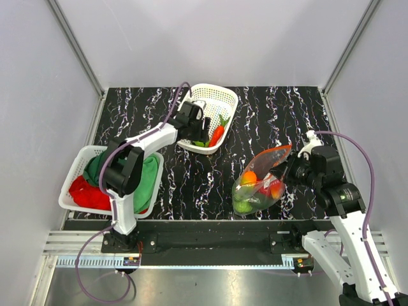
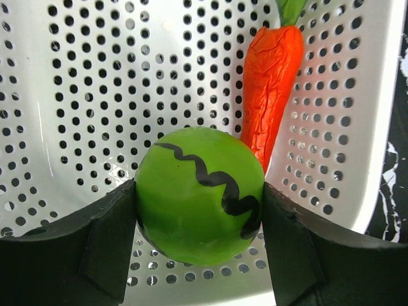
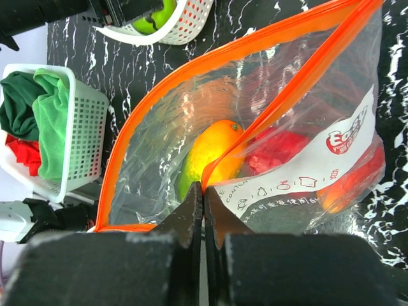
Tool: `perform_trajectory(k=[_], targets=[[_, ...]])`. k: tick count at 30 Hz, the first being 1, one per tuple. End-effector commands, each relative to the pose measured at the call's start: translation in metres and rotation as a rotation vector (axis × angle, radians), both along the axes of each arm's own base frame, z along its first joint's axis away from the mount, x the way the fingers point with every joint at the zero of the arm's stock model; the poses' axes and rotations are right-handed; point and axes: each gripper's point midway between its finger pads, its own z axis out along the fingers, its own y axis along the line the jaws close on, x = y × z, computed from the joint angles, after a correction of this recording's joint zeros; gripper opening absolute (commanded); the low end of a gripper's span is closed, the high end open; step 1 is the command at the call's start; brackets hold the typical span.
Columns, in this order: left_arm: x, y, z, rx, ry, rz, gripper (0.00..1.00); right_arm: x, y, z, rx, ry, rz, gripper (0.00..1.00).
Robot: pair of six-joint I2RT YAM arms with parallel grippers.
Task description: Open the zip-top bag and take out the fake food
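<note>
Left tool pinches green ball over mesh basket. Right tool pinches zip-top bag rim; slip risks mouth collapsing.

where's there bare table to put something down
Widest bare table: the middle strip between the cloth basket and the zip-top bag. Also the far right corner, behind the bag, beside the back basket. Crowded: that basket, with the left gripper on a green ball, and the right gripper pinching the bag.
</note>
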Motion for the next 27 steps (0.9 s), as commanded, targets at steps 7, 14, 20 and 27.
perform_trajectory(k=[7,14,20,27], targets=[[0.002,0.003,0.033,-0.027,-0.055,0.032,0.77,0.0,-0.009,0.027,-0.014,-0.126,-0.036,0.0],[-0.019,0.002,0.082,-0.075,-0.115,0.029,0.89,0.002,-0.005,0.021,-0.025,-0.102,-0.005,0.0],[-0.084,-0.074,0.186,-0.315,-0.262,-0.253,0.78,-0.001,0.001,0.022,-0.013,-0.099,0.037,0.0],[-0.163,-0.162,0.22,-0.407,-0.339,-0.417,0.28,-0.003,0.005,0.027,0.005,-0.112,0.061,0.0]])
